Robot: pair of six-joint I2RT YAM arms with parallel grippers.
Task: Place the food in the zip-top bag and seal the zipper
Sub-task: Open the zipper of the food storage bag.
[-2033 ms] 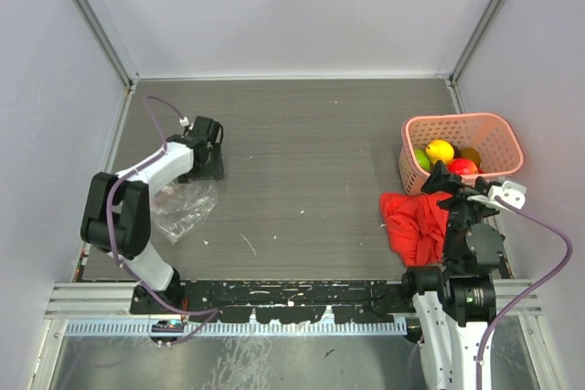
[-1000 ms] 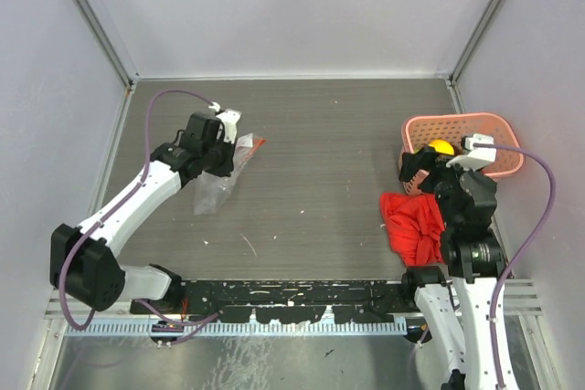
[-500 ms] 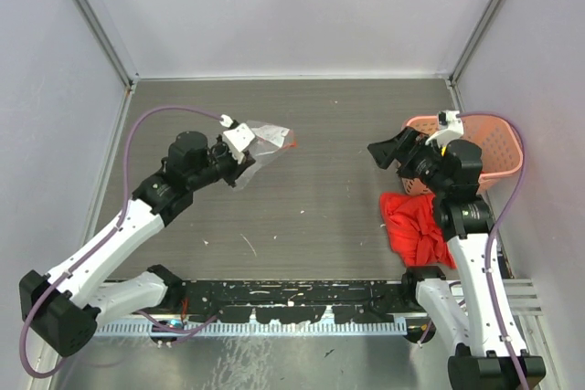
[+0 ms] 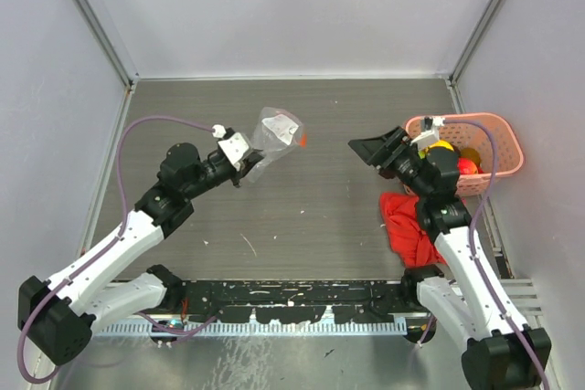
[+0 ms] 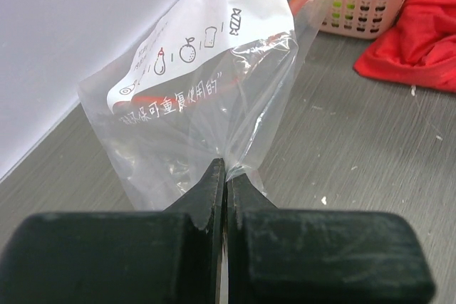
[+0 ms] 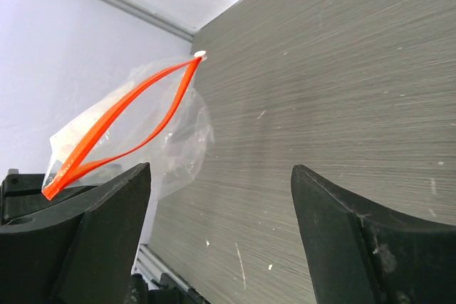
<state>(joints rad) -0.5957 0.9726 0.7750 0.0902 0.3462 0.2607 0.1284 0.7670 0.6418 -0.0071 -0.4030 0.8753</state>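
Note:
The zip-top bag hangs in the air left of the table's middle, clear with a white label. My left gripper is shut on its bottom edge, the fingertips pinching the plastic. The red-orange zipper gapes open toward my right gripper. That gripper hovers open and empty right of the bag, apart from it. The food, yellow, orange and red fruits, lies in the pink basket behind the right arm.
A crumpled red cloth lies on the table in front of the basket, beside the right arm. In the left wrist view the basket and the cloth show beyond the bag. Walls enclose the table on three sides.
The left arm has lifted the bag off the table's left side and carried it up and right. The right arm swung from the basket leftward toward the bag, jaws narrowing slightly.

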